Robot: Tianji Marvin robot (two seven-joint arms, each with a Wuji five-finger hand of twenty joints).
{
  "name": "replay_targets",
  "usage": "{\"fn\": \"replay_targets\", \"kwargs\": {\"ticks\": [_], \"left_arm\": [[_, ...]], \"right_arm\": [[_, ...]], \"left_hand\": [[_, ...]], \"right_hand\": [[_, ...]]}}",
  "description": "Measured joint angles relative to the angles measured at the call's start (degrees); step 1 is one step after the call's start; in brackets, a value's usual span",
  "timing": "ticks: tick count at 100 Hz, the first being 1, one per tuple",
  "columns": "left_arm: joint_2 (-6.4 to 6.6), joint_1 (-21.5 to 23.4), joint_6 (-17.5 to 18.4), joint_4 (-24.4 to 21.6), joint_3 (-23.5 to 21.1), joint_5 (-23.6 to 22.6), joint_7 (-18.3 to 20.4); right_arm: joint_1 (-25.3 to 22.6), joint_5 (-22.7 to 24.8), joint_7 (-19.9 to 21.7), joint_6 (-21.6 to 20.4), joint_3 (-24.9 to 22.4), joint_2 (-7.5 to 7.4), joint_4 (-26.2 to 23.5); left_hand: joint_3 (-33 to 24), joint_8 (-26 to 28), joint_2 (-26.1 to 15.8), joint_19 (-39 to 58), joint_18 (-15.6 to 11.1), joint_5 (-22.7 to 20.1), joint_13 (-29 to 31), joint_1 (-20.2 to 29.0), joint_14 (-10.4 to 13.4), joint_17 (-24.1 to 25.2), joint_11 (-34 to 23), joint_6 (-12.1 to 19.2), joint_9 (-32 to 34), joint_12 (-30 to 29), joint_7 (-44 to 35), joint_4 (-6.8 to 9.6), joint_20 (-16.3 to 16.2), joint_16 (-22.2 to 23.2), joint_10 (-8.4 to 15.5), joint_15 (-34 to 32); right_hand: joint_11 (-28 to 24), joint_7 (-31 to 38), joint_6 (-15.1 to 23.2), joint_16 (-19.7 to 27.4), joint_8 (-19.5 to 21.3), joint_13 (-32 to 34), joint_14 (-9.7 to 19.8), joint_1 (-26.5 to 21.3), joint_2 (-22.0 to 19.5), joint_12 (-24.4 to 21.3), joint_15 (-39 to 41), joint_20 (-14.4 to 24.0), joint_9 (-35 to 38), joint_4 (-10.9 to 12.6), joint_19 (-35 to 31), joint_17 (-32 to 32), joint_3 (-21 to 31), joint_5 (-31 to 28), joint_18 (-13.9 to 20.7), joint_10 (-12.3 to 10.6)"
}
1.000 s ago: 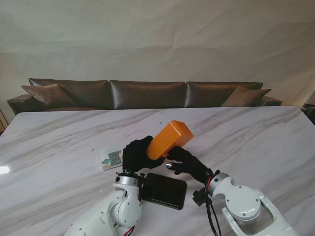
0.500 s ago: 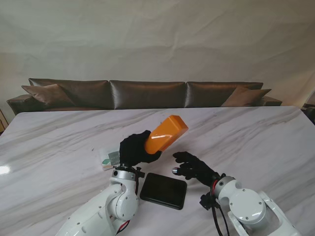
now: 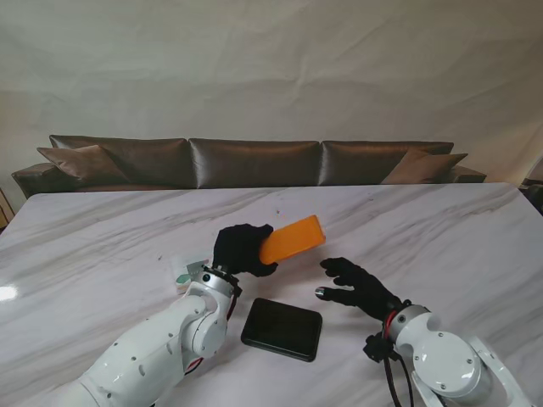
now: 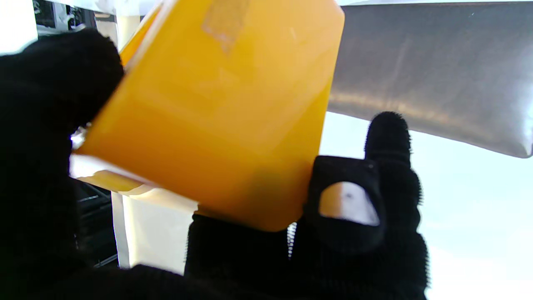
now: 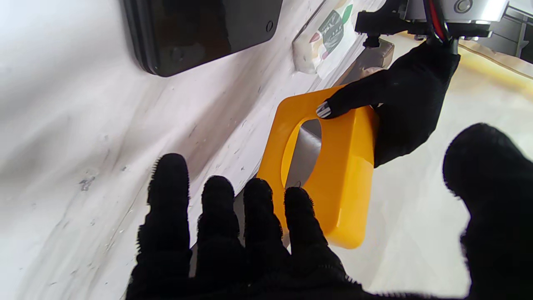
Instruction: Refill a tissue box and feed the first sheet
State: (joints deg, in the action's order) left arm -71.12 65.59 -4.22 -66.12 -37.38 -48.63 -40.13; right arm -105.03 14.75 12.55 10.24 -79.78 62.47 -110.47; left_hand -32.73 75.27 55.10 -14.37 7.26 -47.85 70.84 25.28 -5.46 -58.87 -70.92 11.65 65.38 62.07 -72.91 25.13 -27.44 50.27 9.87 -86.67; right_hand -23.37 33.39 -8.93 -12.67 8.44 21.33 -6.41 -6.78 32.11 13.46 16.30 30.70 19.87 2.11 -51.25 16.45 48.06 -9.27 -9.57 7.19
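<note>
My left hand in its black glove is shut on one end of the orange tissue box cover, held above the table. The right wrist view shows the cover with its oval slot and my left hand gripping its far end. The cover fills the left wrist view, pinched between thumb and fingers. My right hand is open, fingers spread, to the right of the cover and apart from it. The tissue pack lies left of my left wrist, half hidden; the pack shows in the right wrist view.
A black flat base tray lies on the marble table nearer to me than the cover, between both arms. A brown sofa runs along the table's far edge.
My right hand drew back to the right, away from the orange cover. My left hand carried the cover slightly farther away and tilted it flatter.
</note>
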Motion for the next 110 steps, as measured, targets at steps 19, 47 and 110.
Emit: {"fn": "replay_targets", "kwargs": {"ticks": [19,47,110], "left_arm": [[-0.78,-3.46,1.35,6.29,4.02,1.03,-0.06],[-2.17,-7.38,1.37,11.81,8.10,1.45,-0.75],[-8.28,-16.33,1.44,29.35,19.10,3.38,-6.89]], "right_arm": [[-0.39,0.15,-0.18,-0.18,-0.55,0.00,0.03],[-0.43,0.31,-0.65,-0.68,-1.07,0.03,0.59],[1.92,-0.49,-1.70,-1.08,-1.14,0.26,3.70]], "left_hand": [[0.00,0.00,-0.01,0.00,0.00,0.07,0.00,-0.04,0.00,-0.02,0.00,0.18,0.00,0.00,-0.01,0.00,0.00,-0.02,0.11,0.00],[0.00,0.00,-0.01,0.00,0.00,0.08,0.00,-0.05,0.00,-0.03,0.00,0.28,0.00,0.00,-0.01,0.00,0.12,-0.03,0.17,0.00],[-4.43,-4.28,-0.03,0.00,-1.57,0.76,-0.07,0.12,0.64,3.10,3.77,1.72,0.00,-1.17,2.16,-22.31,0.61,1.55,0.88,10.15]], "right_hand": [[0.00,0.49,0.01,0.00,-0.02,0.01,0.00,0.00,-0.57,0.00,0.09,-0.04,0.00,0.00,-0.62,0.02,-0.02,-0.20,0.00,0.01],[0.00,0.49,0.01,-0.01,-0.15,0.06,0.00,0.00,-0.58,0.00,0.21,-0.62,0.00,0.00,-0.62,0.02,-0.26,-0.21,0.00,0.01],[0.00,0.90,0.02,-0.01,-0.30,1.29,-0.01,-0.04,-0.58,0.01,0.26,-1.19,0.67,0.00,-1.23,0.56,-0.36,-0.91,0.00,0.02]]}}
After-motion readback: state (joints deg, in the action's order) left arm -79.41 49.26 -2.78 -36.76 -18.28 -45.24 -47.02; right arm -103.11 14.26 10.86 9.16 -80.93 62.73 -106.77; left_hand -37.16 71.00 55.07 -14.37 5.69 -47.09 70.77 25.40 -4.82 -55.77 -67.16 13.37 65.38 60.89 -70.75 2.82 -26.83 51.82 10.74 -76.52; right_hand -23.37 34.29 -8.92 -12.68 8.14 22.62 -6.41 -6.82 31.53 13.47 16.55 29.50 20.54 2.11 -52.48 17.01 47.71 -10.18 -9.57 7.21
